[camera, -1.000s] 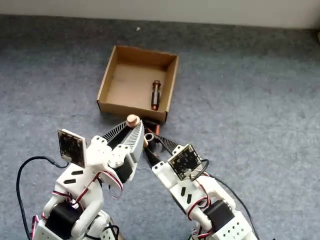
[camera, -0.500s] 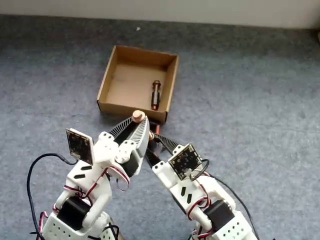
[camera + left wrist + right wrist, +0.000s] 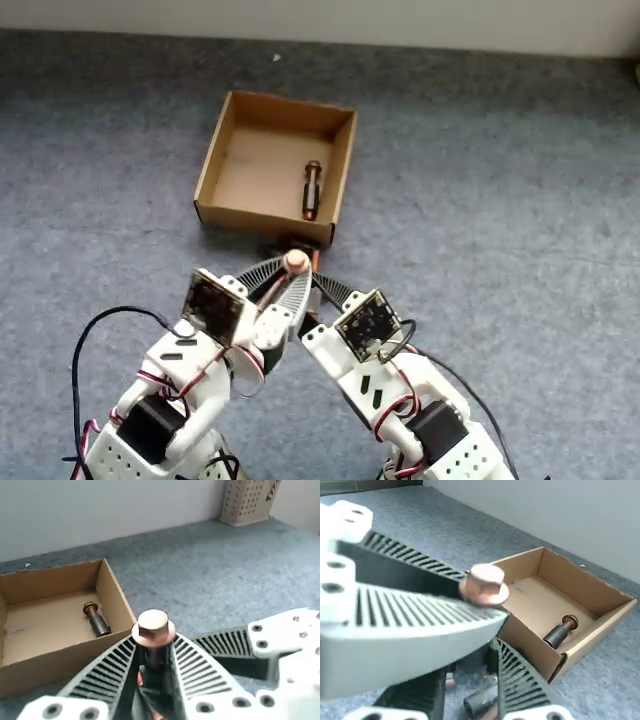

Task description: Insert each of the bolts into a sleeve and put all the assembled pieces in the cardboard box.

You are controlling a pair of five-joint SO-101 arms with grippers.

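Note:
My left gripper (image 3: pixel 293 268) is shut on a copper bolt (image 3: pixel 295 262), head up, just in front of the cardboard box (image 3: pixel 262 220). The left wrist view shows the bolt (image 3: pixel 152 626) clamped upright between the ribbed fingers (image 3: pixel 107 667). My right gripper (image 3: pixel 312 290) sits directly beneath and is shut on a dark sleeve (image 3: pixel 479 703). In the right wrist view the bolt (image 3: pixel 484 585) reaches down into that sleeve. One assembled piece (image 3: pixel 312 190) lies inside the box near its right wall.
Grey carpet surrounds the box on all sides. A perforated beige bin (image 3: pixel 247 500) stands by the far wall. The two arms' fingers crowd closely together at the box's front right corner (image 3: pixel 328 238).
My left arm has swung to the right with the bolt, bringing it from beside the right gripper to over it. The right arm has stayed put.

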